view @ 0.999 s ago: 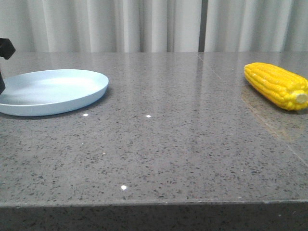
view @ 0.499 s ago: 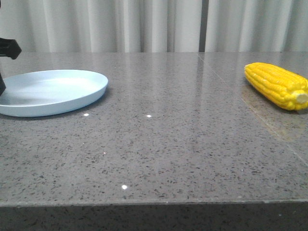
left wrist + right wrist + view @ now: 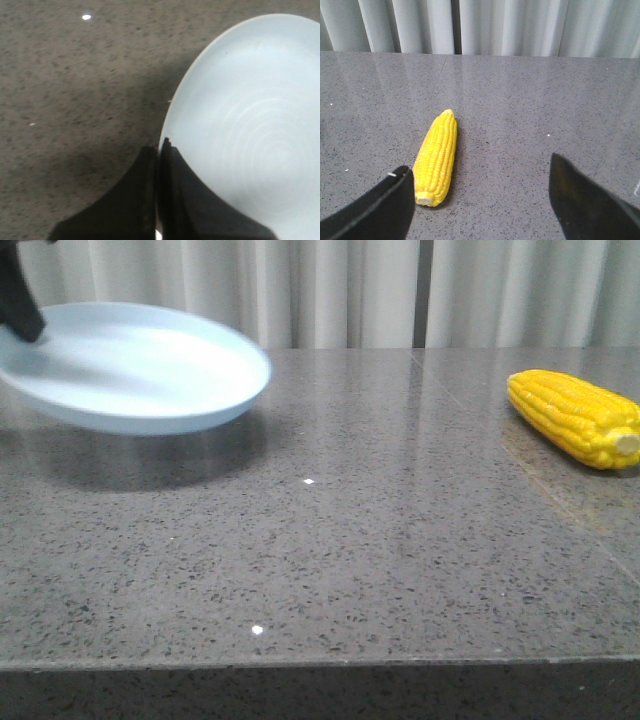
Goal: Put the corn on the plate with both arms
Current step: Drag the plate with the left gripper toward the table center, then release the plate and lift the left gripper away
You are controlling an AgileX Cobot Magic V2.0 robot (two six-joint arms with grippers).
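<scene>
where half a second ago lay flat on the table (image 3: 400,560), now hangs lifted: plate (image 3: 140,370), rim pinched by left gripper (image 3: 158,150). leaves corn (image 3: 575,417) lying far right, well apart, beneath right gripper (image 3: 480,200) spread wide. probably means carrying first, then picking.

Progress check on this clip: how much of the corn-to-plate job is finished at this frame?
Done: the left pincer has clamped the plate by its rim. In hand: the plate is held above the table, casting a shadow below. Left: the corn lies untouched on the table's right side; the right pincer is open and short of it. Grasping and placing remain.
</scene>
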